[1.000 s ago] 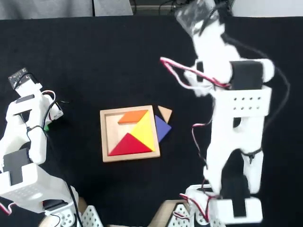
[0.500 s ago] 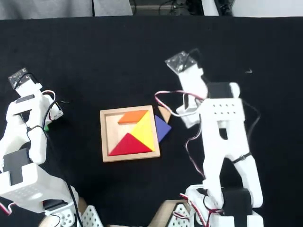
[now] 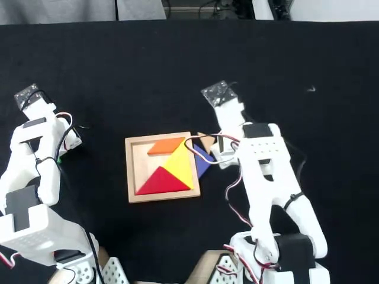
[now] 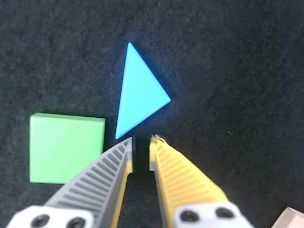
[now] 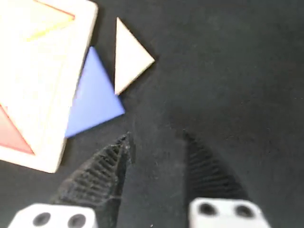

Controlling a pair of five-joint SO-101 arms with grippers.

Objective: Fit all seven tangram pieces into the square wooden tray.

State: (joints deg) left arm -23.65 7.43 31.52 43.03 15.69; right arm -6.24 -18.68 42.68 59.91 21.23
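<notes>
Open right end effector (image 5: 156, 140) hovers beside blue triangle (image 5: 92, 97); left end effector (image 4: 142, 142) closed, empty.

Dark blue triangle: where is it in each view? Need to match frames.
High view: dark blue triangle against the tray's right rim, just below the tan triangle.
Right wrist view: against the tray rim, at, beside the tan triangle.
Left wrist view: the cyan triangle by the green square is a different piece.
Shared landmark: the tan triangle.
</notes>
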